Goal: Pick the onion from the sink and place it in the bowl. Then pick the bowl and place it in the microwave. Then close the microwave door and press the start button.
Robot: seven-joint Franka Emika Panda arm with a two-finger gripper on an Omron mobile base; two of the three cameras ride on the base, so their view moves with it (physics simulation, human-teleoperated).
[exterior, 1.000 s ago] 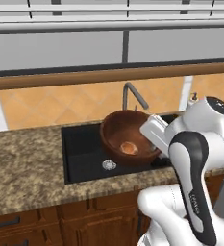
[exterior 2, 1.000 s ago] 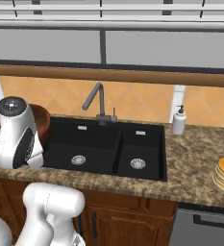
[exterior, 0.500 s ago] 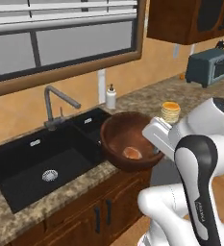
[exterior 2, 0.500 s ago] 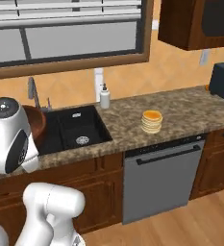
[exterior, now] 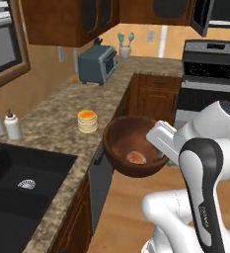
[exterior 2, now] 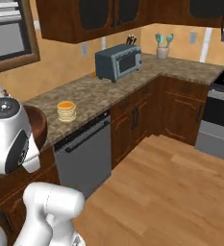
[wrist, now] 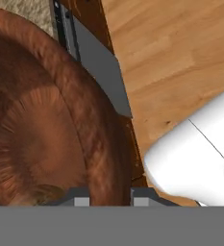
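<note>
My gripper (exterior: pixel 157 146) is shut on the right rim of the bowl (exterior: pixel 128 142), a wide dark reddish-brown bowl held level in the air just off the counter's front edge. The small orange-brown onion (exterior: pixel 135 157) lies at its bottom. In the hand view the rim of the bowl (wrist: pixel 99 134) runs between the two fingertips (wrist: pixel 81 200). The bowl (exterior 2: pixel 38 126) also peeks out behind my wrist in the right base view. The black sink (exterior: pixel 5 202) lies at lower left. The microwave (exterior: pixel 221 14) hangs at top right above the stove, its door (exterior: pixel 201 18) swung open.
A stack of orange-topped discs (exterior: pixel 87 121), a white soap bottle (exterior: pixel 11 126), a grey toaster (exterior: pixel 97 64) and a utensil cup (exterior: pixel 125 49) stand on the granite counter. A stove (exterior: pixel 211 66) sits under the microwave. The dishwasher front (exterior 2: pixel 84 153) and wooden floor (exterior 2: pixel 171 187) lie to the right.
The whole picture has swung as the base turned right: sink and window slid off to the left, toaster corner and stove came into view. The bowl with the onion stays in my gripper.
</note>
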